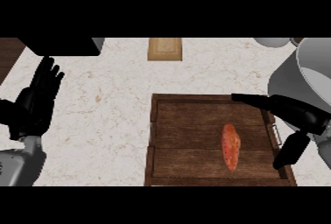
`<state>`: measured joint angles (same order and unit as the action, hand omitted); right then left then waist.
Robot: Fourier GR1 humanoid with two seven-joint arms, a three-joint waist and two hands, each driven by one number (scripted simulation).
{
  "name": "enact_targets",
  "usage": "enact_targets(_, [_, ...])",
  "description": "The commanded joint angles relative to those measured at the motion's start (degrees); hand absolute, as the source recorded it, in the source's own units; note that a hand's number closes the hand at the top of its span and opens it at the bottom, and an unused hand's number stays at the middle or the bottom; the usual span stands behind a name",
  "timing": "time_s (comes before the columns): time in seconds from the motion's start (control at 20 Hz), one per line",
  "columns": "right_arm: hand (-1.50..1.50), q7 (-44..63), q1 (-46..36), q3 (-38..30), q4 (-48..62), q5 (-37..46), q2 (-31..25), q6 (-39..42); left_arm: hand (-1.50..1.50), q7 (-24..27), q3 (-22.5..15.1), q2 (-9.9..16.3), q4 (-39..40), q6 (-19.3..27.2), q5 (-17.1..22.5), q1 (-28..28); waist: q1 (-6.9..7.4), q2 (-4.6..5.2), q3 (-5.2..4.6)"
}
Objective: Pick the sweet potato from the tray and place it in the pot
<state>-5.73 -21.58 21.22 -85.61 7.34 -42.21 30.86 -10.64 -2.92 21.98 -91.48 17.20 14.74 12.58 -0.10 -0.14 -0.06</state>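
Your sweet potato (230, 146) lies lengthwise on the wooden tray (194, 127), toward its right side. Your right hand (294, 116) hovers over the tray's right edge — fingers spread, holding nothing. Left of the tray, your left hand (35, 103) rests open above the tabletop (103, 109) — fingers up.

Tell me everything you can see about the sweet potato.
The sweet potato is orange-red, long and narrow, with tapered ends and a mottled skin. It lies flat on the wooden tray, right of its middle, lengthwise from far to near. Only the tray touches it. The right hand is open just to its right, over the tray's right edge, not touching it.
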Motion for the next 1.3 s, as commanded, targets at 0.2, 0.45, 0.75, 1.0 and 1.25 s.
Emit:
enact_targets(0.2, [-1.50, 6.3, 2.2, -0.7, -2.7, 5.3, 7.4, 3.5, 0.00, -2.4, -0.3, -3.3, -4.1, 0.6, -3.6, -1.3, 0.31, 0.11, 0.07])
enact_targets(0.45, [-1.50, 11.6, 4.9, 1.6, -4.7, 11.9, 10.8, 1.8, 0.00, 0.7, 4.5, -0.8, -0.1, -5.4, -1.5, -1.8, 0.29, 0.18, 0.05])
enact_targets(0.75, [-1.50, 9.2, 10.2, -3.7, -9.3, 15.0, 8.4, 5.2, 0.00, -3.3, 5.4, -2.8, -3.9, -4.9, -3.0, -2.6, 0.04, 0.08, 0.06])
enact_targets(1.0, [-1.50, 4.8, 3.9, -4.6, 1.9, 20.1, 15.6, 4.4, 0.00, -0.8, 4.0, -6.6, -3.3, -5.2, -5.5, -4.0, 0.36, 0.17, 0.06])
enact_targets(1.25, [-1.50, 2.4, 6.3, -1.9, 5.2, 28.1, 18.7, -0.9, 0.00, 1.1, 6.0, -6.9, 3.3, -6.7, -6.3, 0.8, 0.16, 0.20, 0.06])
